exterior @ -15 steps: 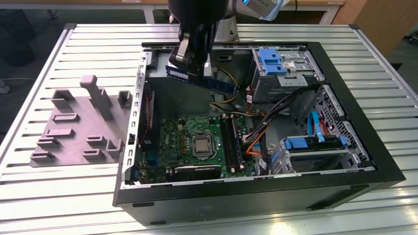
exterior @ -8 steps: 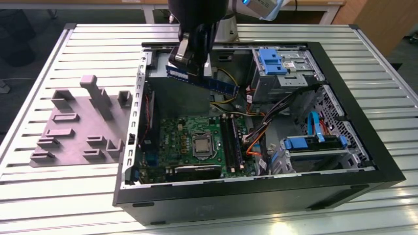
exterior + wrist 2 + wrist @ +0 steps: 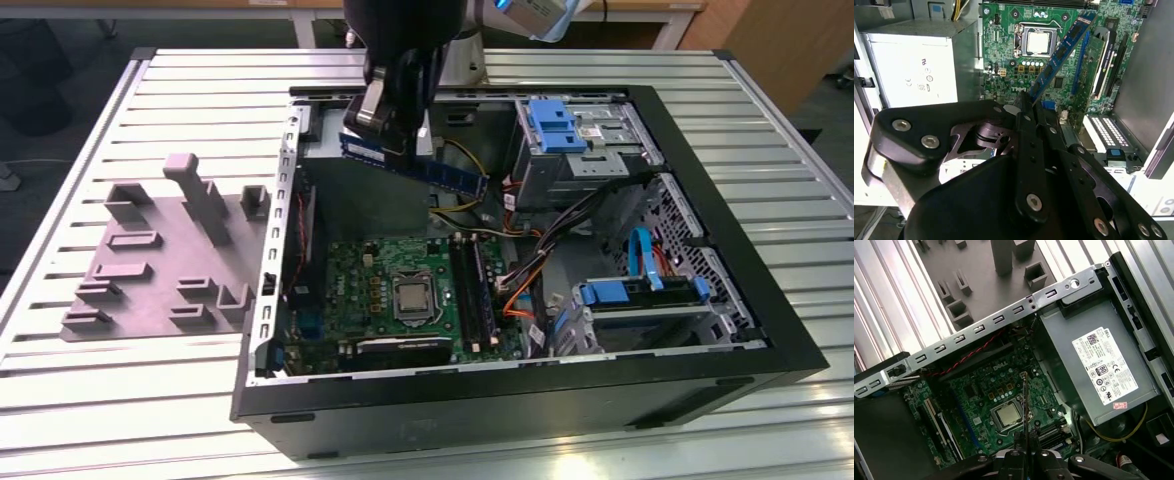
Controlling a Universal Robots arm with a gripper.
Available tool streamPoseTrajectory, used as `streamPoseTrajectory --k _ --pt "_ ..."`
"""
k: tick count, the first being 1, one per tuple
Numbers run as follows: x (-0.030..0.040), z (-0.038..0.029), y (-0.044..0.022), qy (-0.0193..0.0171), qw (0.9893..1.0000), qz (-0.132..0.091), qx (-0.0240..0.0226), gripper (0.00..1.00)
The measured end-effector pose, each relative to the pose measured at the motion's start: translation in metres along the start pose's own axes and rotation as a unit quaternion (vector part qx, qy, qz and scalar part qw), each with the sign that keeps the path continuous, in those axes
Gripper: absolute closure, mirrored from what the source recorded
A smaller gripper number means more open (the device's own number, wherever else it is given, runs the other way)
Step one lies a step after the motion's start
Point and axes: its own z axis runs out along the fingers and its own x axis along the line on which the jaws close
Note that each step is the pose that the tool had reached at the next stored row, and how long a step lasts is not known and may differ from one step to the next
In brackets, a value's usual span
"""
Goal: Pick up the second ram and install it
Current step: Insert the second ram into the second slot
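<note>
My gripper is clamped near the middle of the second ram, which hangs tilted above the motherboard inside the open computer case. My fingers hide the gripped part. In the first wrist view the stick shows edge-on.

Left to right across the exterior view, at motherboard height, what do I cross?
grey plastic holder → green motherboard → cable bundle → blue drive bracket
</note>
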Motion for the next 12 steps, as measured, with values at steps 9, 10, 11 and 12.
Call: streamPoseTrajectory --k 9,10,11,12 --pt "0.0 0.0002 0.0 -0.0002 1.0 0.008 0.0 0.86" --pt "0.0 0.0003 0.0 -0.0003 1.0 0.009 0.0 0.86" --pt "0.0 0.0003 0.0 -0.0003 1.0 0.01 -0.0001 0.86" --pt "0.0 0.0003 0.0 -0.0003 0.9999 0.011 -0.0001 0.86"
